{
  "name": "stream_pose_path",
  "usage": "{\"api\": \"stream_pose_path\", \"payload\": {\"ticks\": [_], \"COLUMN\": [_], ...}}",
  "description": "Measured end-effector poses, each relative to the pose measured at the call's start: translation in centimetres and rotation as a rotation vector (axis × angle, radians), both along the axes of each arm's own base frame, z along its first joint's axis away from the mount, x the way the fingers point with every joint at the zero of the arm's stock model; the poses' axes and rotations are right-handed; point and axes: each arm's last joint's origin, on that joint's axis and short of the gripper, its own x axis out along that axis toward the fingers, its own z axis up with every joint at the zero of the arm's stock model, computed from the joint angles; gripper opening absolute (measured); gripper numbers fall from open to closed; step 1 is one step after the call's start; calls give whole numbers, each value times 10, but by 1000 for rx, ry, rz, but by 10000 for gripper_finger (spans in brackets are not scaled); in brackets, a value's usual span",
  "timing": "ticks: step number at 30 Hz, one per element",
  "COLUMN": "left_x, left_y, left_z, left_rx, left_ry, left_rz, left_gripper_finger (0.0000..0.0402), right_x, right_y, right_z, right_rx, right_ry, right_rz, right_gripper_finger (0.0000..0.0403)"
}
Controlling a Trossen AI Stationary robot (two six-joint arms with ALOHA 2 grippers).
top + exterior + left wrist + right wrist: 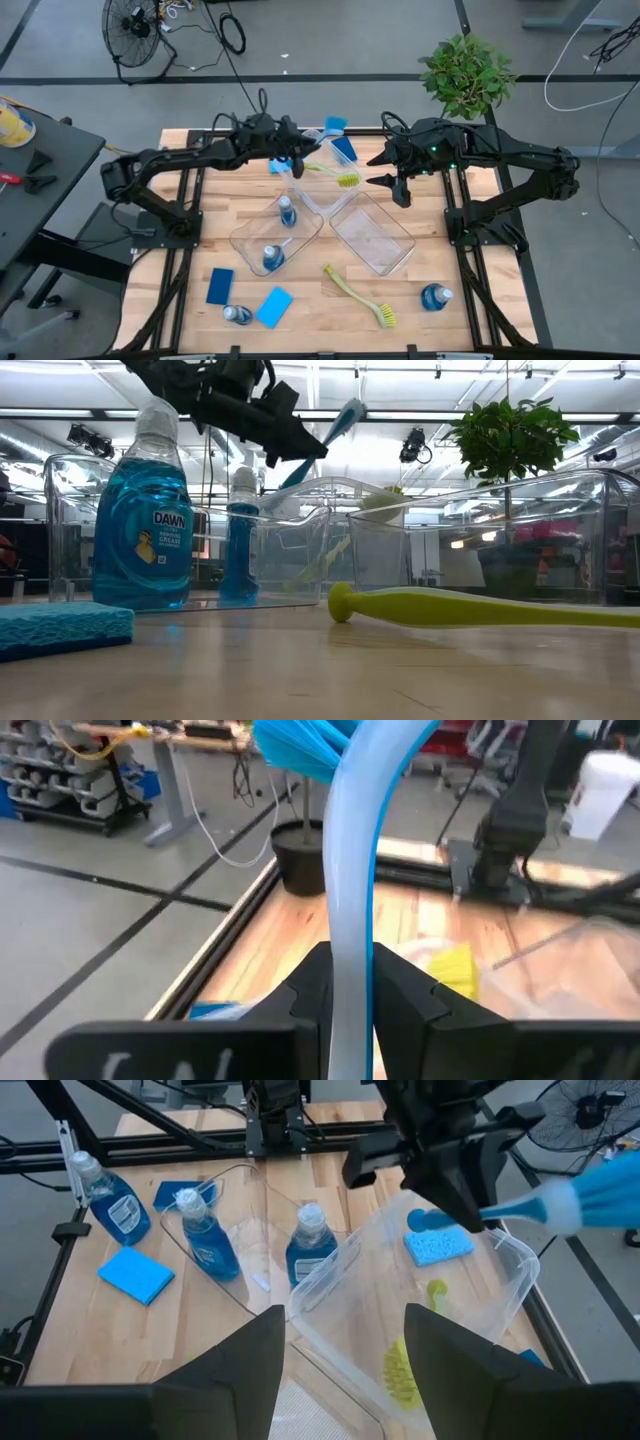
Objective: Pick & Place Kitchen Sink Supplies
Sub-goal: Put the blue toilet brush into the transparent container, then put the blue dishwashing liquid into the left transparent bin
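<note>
My left gripper (297, 158) is shut on a blue dish brush (322, 442) and holds it in the air above the far clear bin (325, 185); the bristle head (335, 125) points toward the table's far side. That bin holds a yellow-green brush (345, 181) and a blue sponge (343, 148). My right gripper (345, 1370) hangs open over the bins, with nothing between its fingers. Another yellow-green brush (360, 297), two sponges (220, 285) (274, 307) and two bottles (235, 313) (435, 296) lie on the table's near part. My left gripper pinches the brush's pale blue handle (350, 975) between its two fingers. The fingers come nearly level from the table's left, and the handle runs on forward past them. The brush is lifted clear and slants upward, its bristle head (300, 745) highest.
A left clear bin (250, 240) holds two blue bottles (287, 212) (273, 257). A right clear bin (372, 232) stands near the middle. A potted plant (466, 72) stands at the far right corner. Bare wood lies along the near edge between the loose items.
</note>
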Motion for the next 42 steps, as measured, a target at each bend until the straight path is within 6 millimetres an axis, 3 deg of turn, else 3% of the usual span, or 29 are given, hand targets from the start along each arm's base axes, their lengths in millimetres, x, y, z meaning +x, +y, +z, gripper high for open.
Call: {"api": "stream_pose_path", "payload": {"ticks": [13, 30, 36, 42], "left_x": [12, 12, 10, 13], "left_y": [-1, -6, -6, -14], "left_z": [-22, -28, -25, -5], "left_rx": [66, 93, 36, 68], "left_ry": [79, 150, 132, 129], "left_rz": [-132, -163, -141, -104], "left_gripper_finger": [66, 104, 135, 176], "right_x": [0, 0, 0, 0], "right_y": [0, 0, 0, 0], "right_z": [0, 0, 0, 0], "right_rx": [4, 22, 22, 19], "right_ry": [-1, -3, -3, -3], "right_rz": [-6, -20, -20, -18], "right_gripper_finger": [208, 208, 208, 208]}}
